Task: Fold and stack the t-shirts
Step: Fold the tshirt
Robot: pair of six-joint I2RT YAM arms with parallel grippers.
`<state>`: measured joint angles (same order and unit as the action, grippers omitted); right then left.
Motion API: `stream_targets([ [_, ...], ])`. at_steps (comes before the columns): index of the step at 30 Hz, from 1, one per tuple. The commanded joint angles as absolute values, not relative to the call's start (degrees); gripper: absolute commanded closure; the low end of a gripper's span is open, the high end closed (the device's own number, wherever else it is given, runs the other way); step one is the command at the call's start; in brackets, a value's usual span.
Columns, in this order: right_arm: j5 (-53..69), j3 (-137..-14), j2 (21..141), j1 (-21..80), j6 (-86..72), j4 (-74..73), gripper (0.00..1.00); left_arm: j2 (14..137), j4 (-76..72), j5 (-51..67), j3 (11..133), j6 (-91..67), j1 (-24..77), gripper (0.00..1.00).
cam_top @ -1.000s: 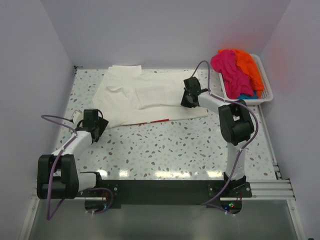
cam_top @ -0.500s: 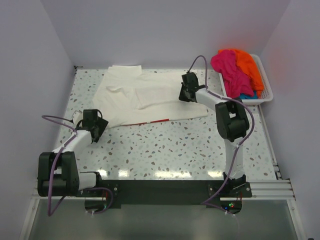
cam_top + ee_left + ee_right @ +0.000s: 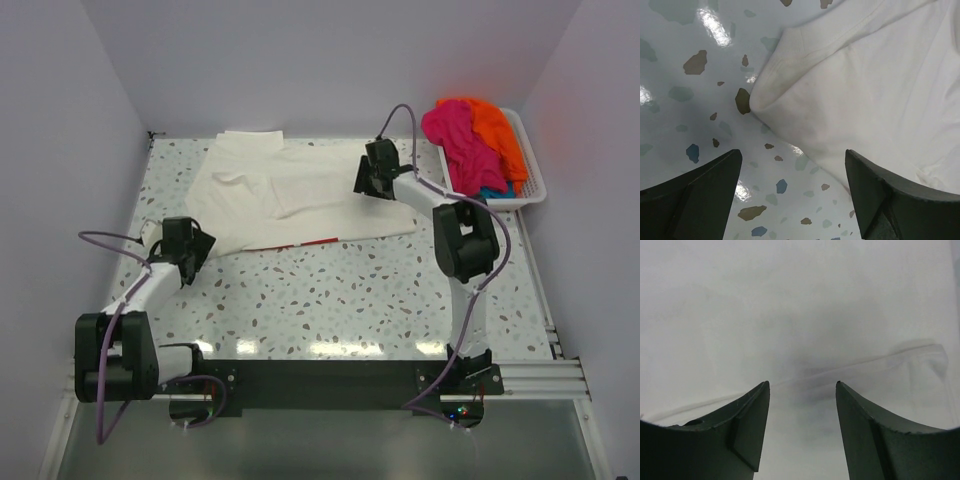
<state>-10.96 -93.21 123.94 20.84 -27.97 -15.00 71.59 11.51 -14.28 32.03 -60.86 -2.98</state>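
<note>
- One cream-white t-shirt (image 3: 300, 195).
- Three coloured t-shirts in a heap: one magenta-pink t-shirt (image 3: 452, 135), one orange t-shirt (image 3: 497, 130), and one teal t-shirt (image 3: 492, 191) of which only a scrap shows.
- Four t-shirts in all.
- One white slatted basket (image 3: 535, 182).
- One speckled desk (image 3: 330, 290).
- Two robot arms: one left arm (image 3: 140, 290) and one right arm (image 3: 465, 250).
- Four dark fingers: two left fingers (image 3: 690, 200) and two right fingers (image 3: 740, 440).

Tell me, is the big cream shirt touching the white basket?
Apart. Top view shows speckled table between the cream-white cloth t-shirt and the white slatted plastic basket.
</note>
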Motion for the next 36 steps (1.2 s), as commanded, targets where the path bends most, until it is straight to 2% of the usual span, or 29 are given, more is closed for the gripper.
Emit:
stream_targets([
  [1, -14.85, -93.26, 115.06, 19.43, -28.29, -18.18, 0.41, 69.0, 14.57, -18.01, 33.66, -63.36, -3.95, 0.11],
  [6, -14.33, -80.9, 104.71, 18.02, -31.28, -21.01, 0.4, 69.43, 15.91, -18.9, 33.49, -66.0, -5.18, 0.17],
  [12, -11.95, -65.58, 95.28, 14.6, -33.66, -17.85, 0.39, 74.87, 13.45, -17.49, 33.75, -67.24, -5.98, 0.23],
  [22, -6.94, -60.82, 97.29, 10.11, -34.98, -14.77, 0.35, 83.75, 8.35, -15.73, 34.45, -67.41, -7.65, 0.37],
  [28, -6.15, -62.14, 101.86, 9.93, -36.91, -13.27, 0.34, 85.34, 8.17, -15.03, 35.42, -67.67, -7.74, 0.54],
  [29, -6.24, -62.23, 102.91, 9.93, -37.09, -13.1, 0.35, 85.43, 8.17, -14.86, 35.51, -67.76, -7.82, 0.6],
  [31, -6.59, -62.58, 103.79, 9.93, -37.53, -12.75, 0.4, 85.69, 8.35, -14.59, 36.29, -67.76, -7.74, 0.67],
  [32, -6.59, -62.93, 104.49, 9.93, -37.7, -12.48, 0.43, 85.78, 8.61, -14.5, 36.56, -67.76, -7.73, 0.73],
  [35, -7.12, -63.28, 104.68, 9.84, -37.97, -12.57, 0.73, 85.61, 9.67, -14.24, 37.79, -67.68, -7.91, 0.82],
  [36, -6.95, -63.19, 104.16, 9.93, -38.14, -12.57, 0.89, 85.08, 10.45, -14.15, 38.32, -67.68, -8.0, 0.85],
])
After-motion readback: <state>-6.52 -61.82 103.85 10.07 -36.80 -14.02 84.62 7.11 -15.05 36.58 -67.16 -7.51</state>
